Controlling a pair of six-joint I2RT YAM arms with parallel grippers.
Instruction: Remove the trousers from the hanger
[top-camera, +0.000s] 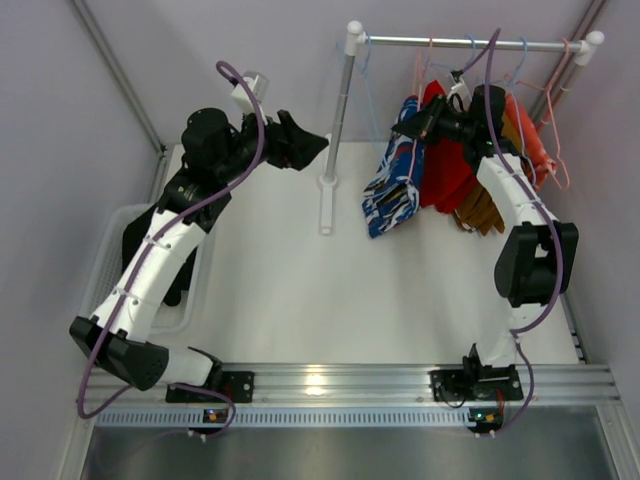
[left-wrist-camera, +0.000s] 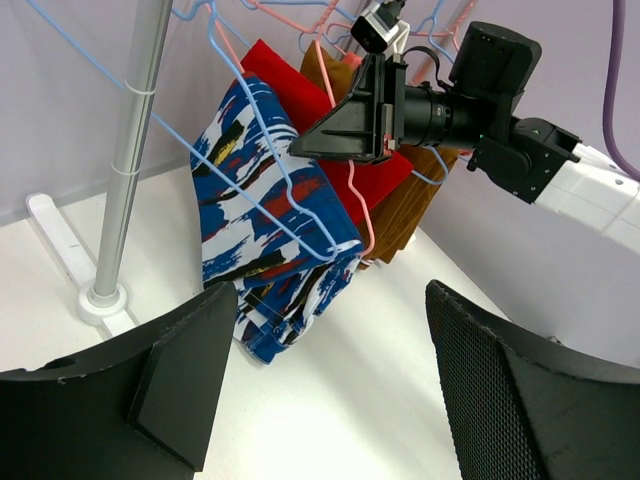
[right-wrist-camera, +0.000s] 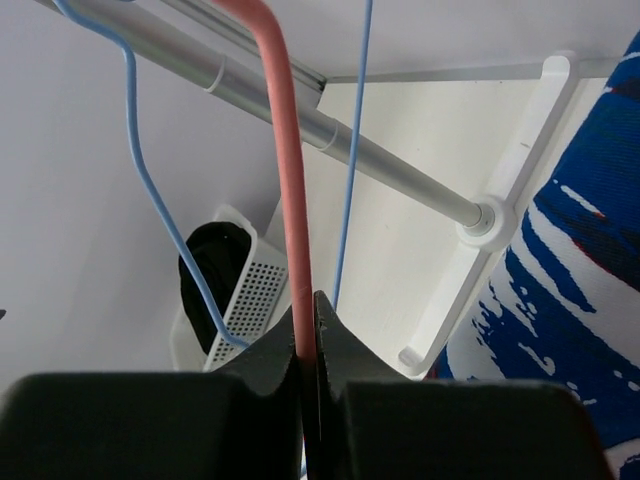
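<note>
White flat counter (top-camera: 290, 280) carries everything. Metal garment rack with grey posts and white foot (top-camera: 470, 43) stands along the far edge, from about mid-edge to the far right corner. White perforated plastic basket (top-camera: 108, 245) sits at the left edge, with a black folded cloth garment (right-wrist-camera: 212, 270) inside it, partly hidden by the left arm in the top view. Four pairs hang off the rail toward the far right corner, packed side by side and clear of the counter: blue trousers with white-red-black pattern (top-camera: 392, 190) nearest the centre post, then plain red trousers (top-camera: 445, 170), brown trousers (top-camera: 480, 210), and orange-red trousers (top-camera: 528, 140) closest to the right post. Left hand (top-camera: 312, 148) is up off the counter near the far edge, left of the centre post, jaws spread wide with nothing between them, facing the blue patterned pair. Right hand (right-wrist-camera: 308, 310) is at the hangers just under the rail, jaws pinched tight on a thin pink wire hanger (right-wrist-camera: 285, 150). In the left wrist view that pink wire runs down across the red cloth. Thin light-blue wire hanger (left-wrist-camera: 270, 150) runs across the patterned pair. Can't tell for sure which hanger carries which of the other pairs.
</note>
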